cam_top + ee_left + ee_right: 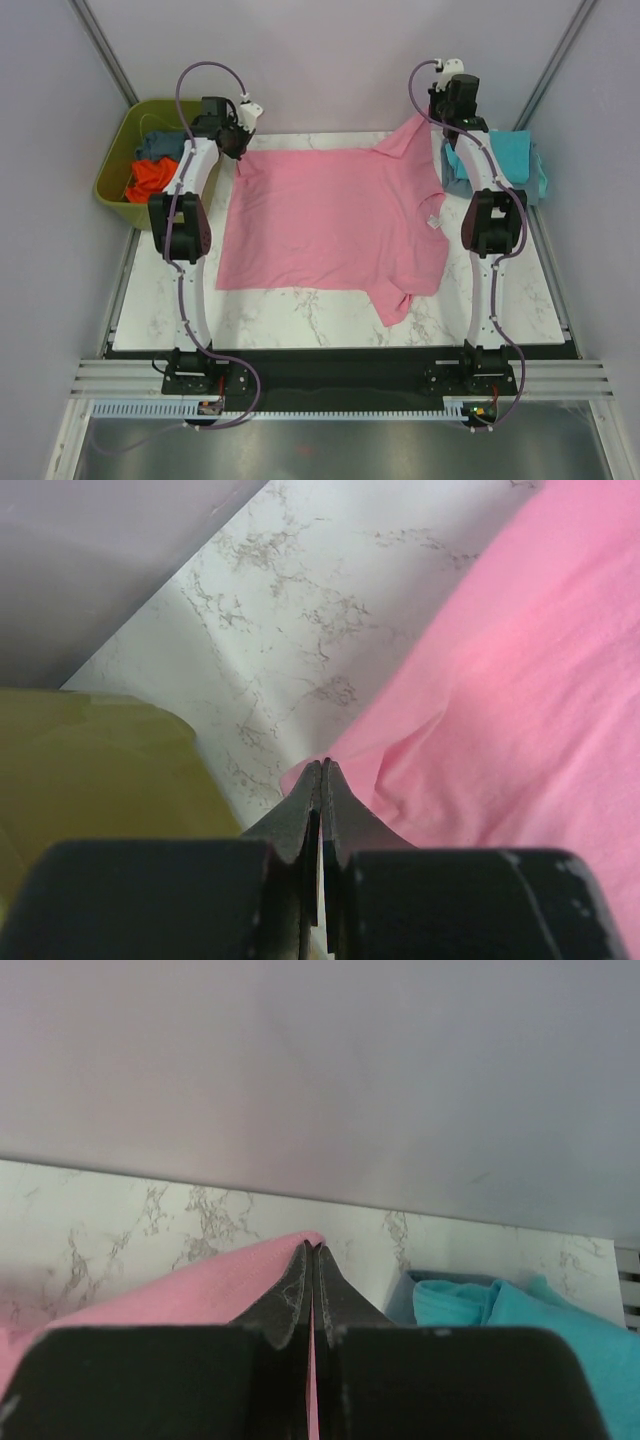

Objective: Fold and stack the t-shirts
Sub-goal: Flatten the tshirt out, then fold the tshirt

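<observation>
Top external: grips pink t-shirt (330, 215) at upper-left corner with closed left claw (238, 154), at upper-right sleeve with closed right claw (426, 124), likely to pull cloth flat for folding.

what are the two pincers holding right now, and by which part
Both grip the pink t-shirt: the left pincer pinches its far hem corner, the right pincer its far sleeve edge.

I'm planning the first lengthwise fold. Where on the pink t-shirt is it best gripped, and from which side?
Grip the pink t-shirt along its far edge, from above: far hem corner with the left end effector, far sleeve with the right end effector; both are shut there. It lies flat, collar rightward, so that edge should carry over to the near one.
</observation>
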Available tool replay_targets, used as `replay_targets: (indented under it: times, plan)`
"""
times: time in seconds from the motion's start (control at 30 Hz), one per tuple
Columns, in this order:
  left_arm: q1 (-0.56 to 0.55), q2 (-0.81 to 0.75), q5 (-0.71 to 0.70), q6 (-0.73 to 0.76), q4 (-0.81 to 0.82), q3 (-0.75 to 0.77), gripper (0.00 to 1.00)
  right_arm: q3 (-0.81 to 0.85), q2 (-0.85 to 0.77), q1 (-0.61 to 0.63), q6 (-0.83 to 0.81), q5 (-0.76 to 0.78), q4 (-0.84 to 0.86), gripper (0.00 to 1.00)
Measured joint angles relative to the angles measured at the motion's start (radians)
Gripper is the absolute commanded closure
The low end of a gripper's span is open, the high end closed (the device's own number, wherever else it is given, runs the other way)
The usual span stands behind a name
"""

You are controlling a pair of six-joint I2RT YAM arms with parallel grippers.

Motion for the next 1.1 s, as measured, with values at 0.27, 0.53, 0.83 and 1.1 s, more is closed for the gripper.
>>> replay_targets:
  times: [0.27, 0.53, 0.83, 1.1]
  plan:
    - [0.023, -0.056, 0.018, -0.004, 0.004, -0.07, 0.98, -0.231, -0.162, -0.001, -0.005, -0.002, -0.043, 1.0]
    - [0.027, -0.209, 0.054, -0.003, 0.006, -0.236, 0.98, -0.412, -0.367, -0.002, -0.012, -0.024, -0.056, 1.0]
    - [0.036, -0.339, 0.105, 0.037, -0.008, -0.355, 0.98, -0.711, -0.617, -0.002, -0.008, -0.057, -0.082, 1.0]
    - [0.087, -0.454, 0.147, 0.089, -0.032, -0.507, 0.98, -0.942, -0.856, -0.002, 0.007, -0.074, -0.144, 1.0]
